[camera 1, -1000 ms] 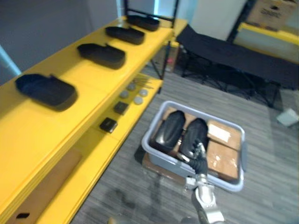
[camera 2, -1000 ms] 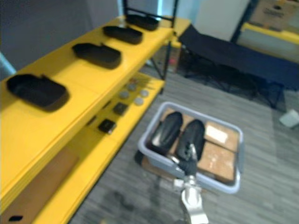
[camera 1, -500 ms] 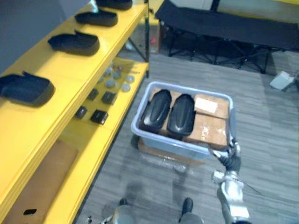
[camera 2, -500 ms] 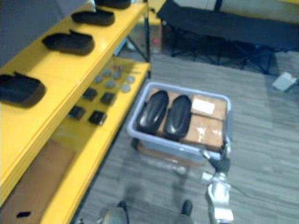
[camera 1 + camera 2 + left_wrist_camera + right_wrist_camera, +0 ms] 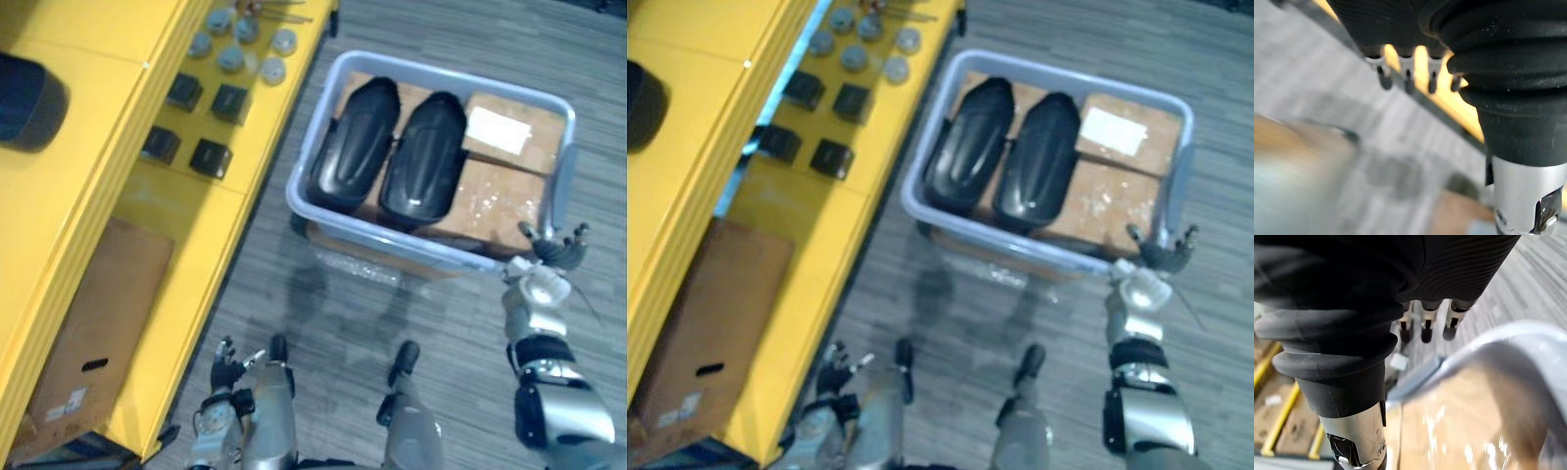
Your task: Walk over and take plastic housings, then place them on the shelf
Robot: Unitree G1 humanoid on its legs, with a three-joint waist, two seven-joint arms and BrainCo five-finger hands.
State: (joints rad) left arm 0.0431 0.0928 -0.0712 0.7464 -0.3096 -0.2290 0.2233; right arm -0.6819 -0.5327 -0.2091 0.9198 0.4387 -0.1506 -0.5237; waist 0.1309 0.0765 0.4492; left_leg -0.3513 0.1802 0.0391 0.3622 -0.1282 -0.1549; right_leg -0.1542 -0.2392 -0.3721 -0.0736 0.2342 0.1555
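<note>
Inside the grey bin (image 5: pixel 372 229) on the floor, at about 1 o'clock in the head views, two black plastic housings (image 5: pixel 355 142) lie side by side, with brown cartons (image 5: pixel 490 196) at their 3 o'clock. By the bin's 5 o'clock corner the right hand (image 5: pixel 551 252) hovers empty, fingers spread wide. The left hand (image 5: pixel 227 368) hangs at 7 o'clock beside the yellow shelf (image 5: pixel 88 166), fingers straight, holding nothing.

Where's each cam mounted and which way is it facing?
Left eye view: on the head, looking down at the grey bin holding two black housings; left hand at the bottom, right hand at the right.
Right eye view: beside it, same scene, slightly offset.
Left wrist view: along its open fingers toward the yellow shelf.
Right wrist view: along its open fingers toward the bin's rim.
</note>
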